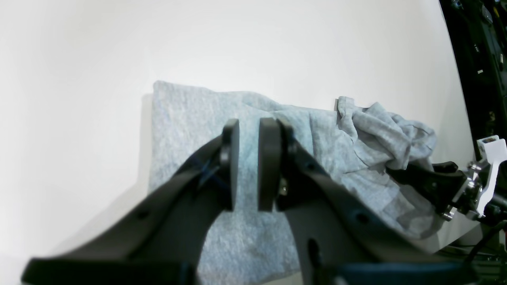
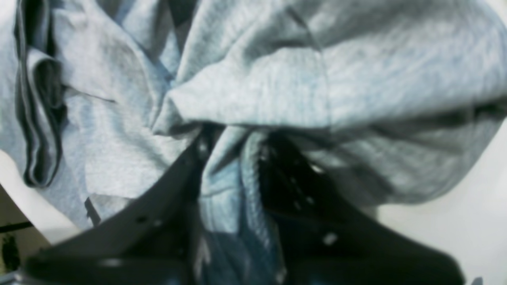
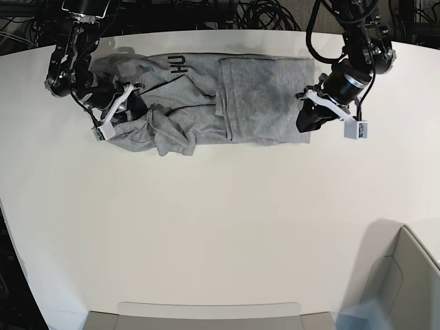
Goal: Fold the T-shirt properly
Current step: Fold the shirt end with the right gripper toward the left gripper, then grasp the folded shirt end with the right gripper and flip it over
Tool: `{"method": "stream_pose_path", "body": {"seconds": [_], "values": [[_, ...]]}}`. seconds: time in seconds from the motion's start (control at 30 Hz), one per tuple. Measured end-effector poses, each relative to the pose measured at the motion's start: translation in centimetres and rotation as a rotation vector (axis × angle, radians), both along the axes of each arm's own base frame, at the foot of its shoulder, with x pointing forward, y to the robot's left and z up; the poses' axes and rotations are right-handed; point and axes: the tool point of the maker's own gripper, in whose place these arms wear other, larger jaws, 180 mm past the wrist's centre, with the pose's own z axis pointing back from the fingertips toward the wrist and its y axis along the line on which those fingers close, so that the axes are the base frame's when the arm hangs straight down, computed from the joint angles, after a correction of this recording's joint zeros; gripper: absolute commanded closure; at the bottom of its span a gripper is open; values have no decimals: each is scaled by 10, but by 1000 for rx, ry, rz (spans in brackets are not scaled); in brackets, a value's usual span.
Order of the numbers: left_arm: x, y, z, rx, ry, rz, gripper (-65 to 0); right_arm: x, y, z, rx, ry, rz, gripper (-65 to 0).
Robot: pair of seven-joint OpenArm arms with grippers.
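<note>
The heather-grey T-shirt [image 3: 261,96] lies along the far side of the white table [image 3: 220,220]. Its right part is folded flat and its left part is bunched, with black lettering [image 3: 177,65] showing. My left gripper [image 3: 307,118] hovers at the shirt's right edge. In the left wrist view [image 1: 248,166] its jaws stand a narrow gap apart with nothing between them, above the flat cloth [image 1: 190,118]. My right gripper [image 3: 127,108] is shut on a bunch of the shirt's left end, with cloth [image 2: 356,71] pinched between the fingers [image 2: 233,158]. It also shows in the left wrist view [image 1: 416,178].
A grey tray [image 3: 206,315] stands at the table's front edge and a grey box [image 3: 402,275] at the front right corner. Black cables [image 3: 261,14] run behind the table's far edge.
</note>
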Motion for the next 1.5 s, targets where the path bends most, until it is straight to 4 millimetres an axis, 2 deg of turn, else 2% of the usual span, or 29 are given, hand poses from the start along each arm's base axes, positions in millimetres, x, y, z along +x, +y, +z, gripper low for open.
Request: {"method": "stream_pose_path", "body": {"seconds": [0.17,0.23,0.43,0.5,0.57,0.67,0.73,0.8,0.97,1.1,1.2,1.33,1.5], "values": [[-12,1,-9,-1,37,2,-82,9,-24,2,-76,10,-48,0],[-11,1,-8,0,34,3,-82,12,-45,4,-135,13,-49,0],[-11,1,-7,-3,28,7,-82,22,-137,17,-357,50,-210,0],[-16,1,-11,-3,44,6,-82,26,-152,24,-426,45,-232,0],[-19,0,-13,-2,58,1,-82,30,-155,34,-483,20,-219,0],[-19,2,-12,-1,49,7,-82,39,-142,55,-587,-40,-154,0],[-22,1,-15,-1,61,7,-82,46,-124,69,-622,-106,-112,0],[-28,1,-19,2,82,3,-82,41,-105,77,-680,-123,-63,0],[-31,30,-18,61,85,35,-82,29,-55,96,-795,-182,56,0],[-35,43,-19,77,94,71,-82,17,-9,85,-808,-198,184,0],[-36,48,-18,82,94,86,-82,10,12,80,-835,-195,247,0],[-43,59,-22,98,143,94,-82,7,52,79,-798,-230,316,0],[-43,59,-22,96,142,95,-82,7,73,83,-870,-272,373,0]]}}
